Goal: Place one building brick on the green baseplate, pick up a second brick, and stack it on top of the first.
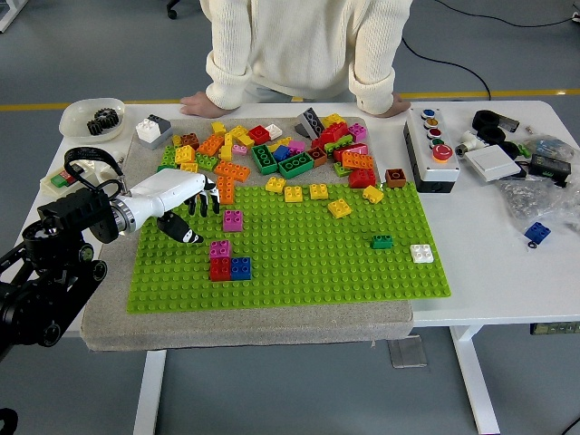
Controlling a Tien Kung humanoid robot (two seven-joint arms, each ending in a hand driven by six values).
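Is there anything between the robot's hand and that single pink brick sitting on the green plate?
Nothing visible is in the way. The left hand hovers with fingers relaxed just left of the pink brick, and only bare studs of the green plate lie between them. The stacked pink, red and blue bricks sit nearer the camera, off that line.

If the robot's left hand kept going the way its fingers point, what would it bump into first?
Probably the lone pink building brick on the green studded baseplate, just right of the white left hand with its open black fingers. Height is unclear, so it might pass above.
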